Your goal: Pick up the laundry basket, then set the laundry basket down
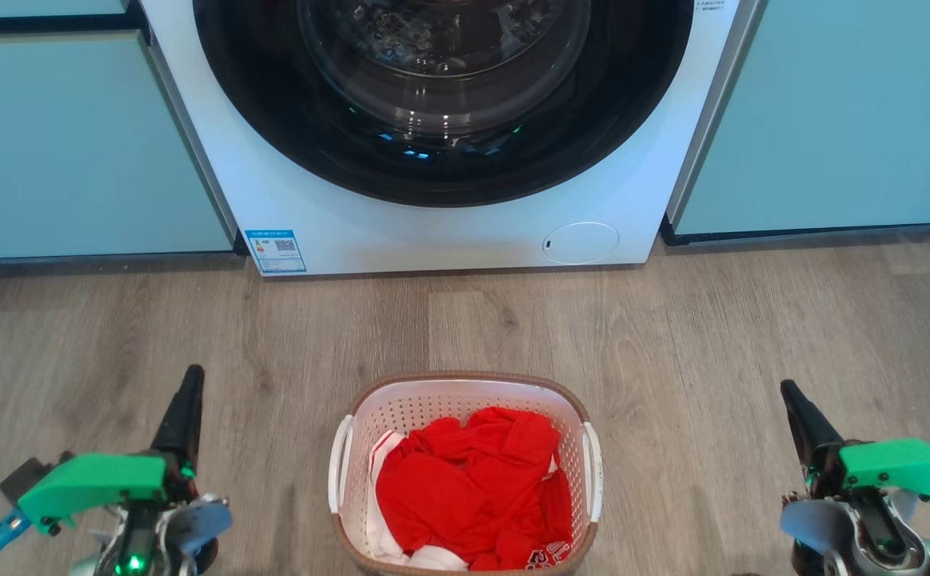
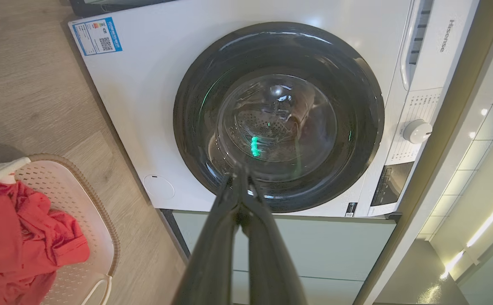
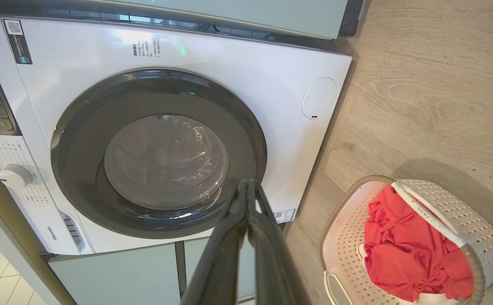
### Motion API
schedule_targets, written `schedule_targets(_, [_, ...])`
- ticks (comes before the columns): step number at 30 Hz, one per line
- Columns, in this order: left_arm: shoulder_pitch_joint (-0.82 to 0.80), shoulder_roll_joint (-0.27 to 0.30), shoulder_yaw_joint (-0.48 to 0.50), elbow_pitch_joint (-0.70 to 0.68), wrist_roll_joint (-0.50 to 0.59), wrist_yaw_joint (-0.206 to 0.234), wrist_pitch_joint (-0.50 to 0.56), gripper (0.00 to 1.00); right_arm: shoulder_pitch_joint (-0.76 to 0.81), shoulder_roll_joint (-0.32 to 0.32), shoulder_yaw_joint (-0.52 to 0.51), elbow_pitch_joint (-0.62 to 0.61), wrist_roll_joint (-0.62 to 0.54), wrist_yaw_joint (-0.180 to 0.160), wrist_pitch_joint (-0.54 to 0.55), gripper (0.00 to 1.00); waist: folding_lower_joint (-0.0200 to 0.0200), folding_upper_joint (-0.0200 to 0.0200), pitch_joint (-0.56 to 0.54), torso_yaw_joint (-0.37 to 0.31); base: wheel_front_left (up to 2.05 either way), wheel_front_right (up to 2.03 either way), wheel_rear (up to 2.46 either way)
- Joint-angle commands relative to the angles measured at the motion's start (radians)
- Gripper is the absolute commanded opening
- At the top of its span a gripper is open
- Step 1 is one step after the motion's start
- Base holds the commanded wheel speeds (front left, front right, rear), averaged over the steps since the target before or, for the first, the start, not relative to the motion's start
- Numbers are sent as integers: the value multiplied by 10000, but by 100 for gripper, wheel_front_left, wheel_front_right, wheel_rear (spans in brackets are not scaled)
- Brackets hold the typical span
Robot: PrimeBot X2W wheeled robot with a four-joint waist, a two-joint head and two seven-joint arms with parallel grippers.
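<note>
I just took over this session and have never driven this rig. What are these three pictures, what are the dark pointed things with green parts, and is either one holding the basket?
The wide picture comes from the robot's head, looking down at the wooden floor. The dark pointed things are its two grippers: the left gripper and the right gripper, each with two long fingers pressed shut. The other two pictures come from cameras on each wrist, looking along those fingers toward the washing machine, whose door is closed. The laundry basket sits on the floor between the arms with red clothes inside. Neither gripper touches it; nothing is held.
</note>
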Motion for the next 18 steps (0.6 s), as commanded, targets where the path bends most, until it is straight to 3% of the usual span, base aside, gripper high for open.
schedule_targets(1, [-590, 102, 402, -324, -242, -103, 93, 0, -601, -125, 95, -302, 279, 66, 148, 0, 0, 0, 1, -4, 0, 0, 0])
schedule_targets(7, [-622, 95, 575, -327, -817, -161, 264, 0, -641, -116, -21, -293, 888, 69, 316, 0, 0, 0, 10, -26, 0, 0, 0])
schedule_targets(18, [-624, 74, 605, -326, -792, -161, 288, 0, -644, -87, -62, -290, 854, 69, 349, 0, 0, 0, 10, -26, 0, 0, 0])
